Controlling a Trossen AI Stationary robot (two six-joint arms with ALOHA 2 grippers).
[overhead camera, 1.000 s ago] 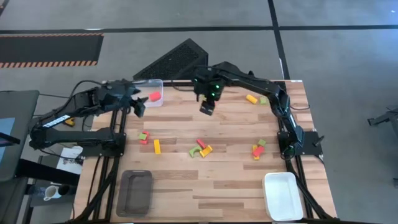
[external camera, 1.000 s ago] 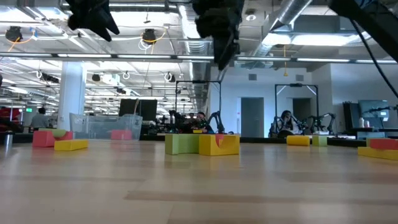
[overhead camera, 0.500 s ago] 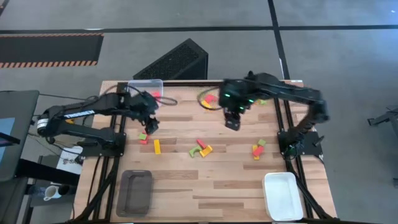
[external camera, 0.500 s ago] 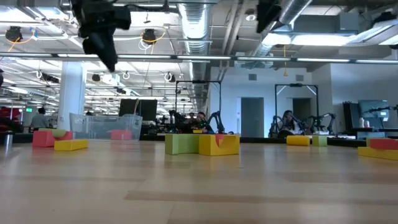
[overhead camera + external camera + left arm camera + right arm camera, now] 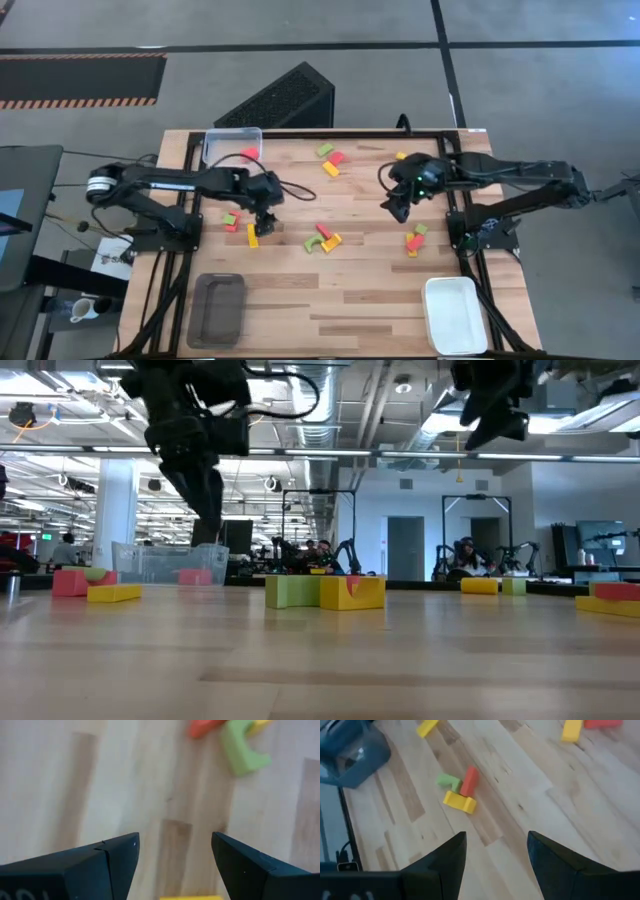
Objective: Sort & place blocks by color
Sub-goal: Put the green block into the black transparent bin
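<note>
Red, yellow and green blocks lie scattered on the wooden table. A yellow bar (image 5: 252, 235) lies beside a green-and-red pair (image 5: 230, 220). One cluster (image 5: 322, 238) sits mid-table, another (image 5: 414, 240) at the right, and more blocks (image 5: 330, 160) lie farther back. A red block (image 5: 248, 153) is in the clear tray (image 5: 222, 140). My left gripper (image 5: 265, 220) hangs open just right of the yellow bar; its wrist view shows bare wood between the fingers (image 5: 175, 865) and a green arch (image 5: 242, 752) beyond. My right gripper (image 5: 395, 207) is open and high above the table, left of the right cluster.
A dark grey tray (image 5: 220, 308) stands at the near left and a white tray (image 5: 455, 315) at the near right. A cable loops over the table by the left arm. A black perforated box (image 5: 285, 98) sits beyond the far edge.
My left gripper has swung from the clear tray toward the table's middle and near side, dropping low beside the yellow bar and tipping downward. My right gripper has pulled back from the far middle toward the table's right and near side, staying high.
</note>
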